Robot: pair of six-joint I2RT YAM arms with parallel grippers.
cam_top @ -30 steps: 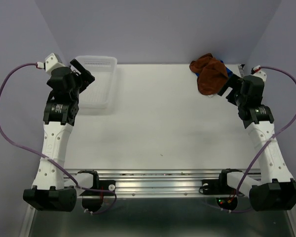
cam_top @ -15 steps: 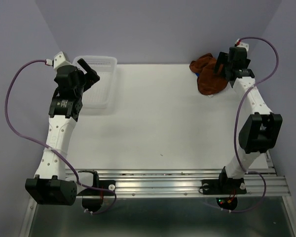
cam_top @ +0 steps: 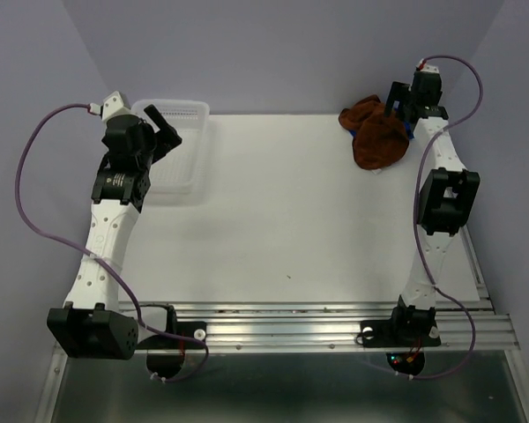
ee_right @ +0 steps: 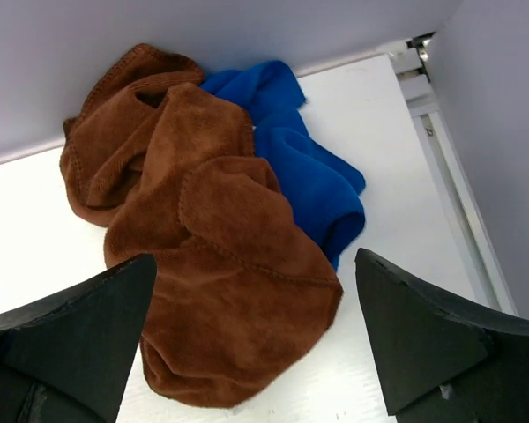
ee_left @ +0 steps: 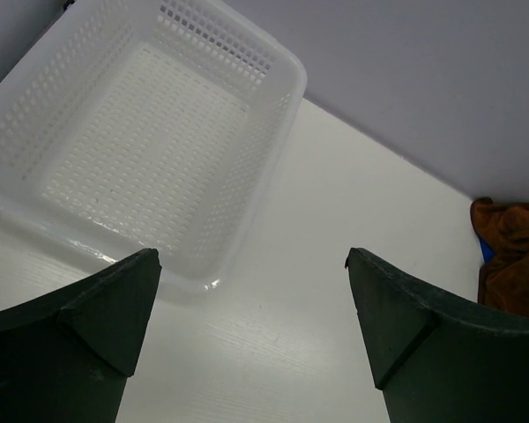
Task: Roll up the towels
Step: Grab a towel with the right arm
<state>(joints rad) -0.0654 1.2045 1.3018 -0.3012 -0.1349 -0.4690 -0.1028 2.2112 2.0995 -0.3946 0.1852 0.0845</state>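
Towels lie heaped together at the far right corner of the table [cam_top: 282,220], close against the back wall and unrolled. The brown towel [ee_right: 220,264] is on top and to the left, crumpled into loose folds with its stitched hem curling across the surface. The blue towel [ee_right: 313,176] lies partly under it and shows mainly on the right and far side, where a folded lobe reaches toward the table's right edge. From overhead almost nothing of the blue one shows, just a sliver beside the brown. The right gripper [ee_right: 257,256] is stretched out to that corner and hangs over the heap, its jaws spread wide with the brown towel showing in the gap between them; it grasps nothing, and whether a fingertip brushes the cloth I cannot tell. The left gripper [ee_left: 253,254] is at the far left, well apart from the towels, above the right part of the basket [ee_left: 282,79], a white mesh tray that sits at the far left corner of the table. Its jaws are likewise released and hold nothing. In the left wrist view the heap appears only as a small brown patch with a touch of blue at the right edge.
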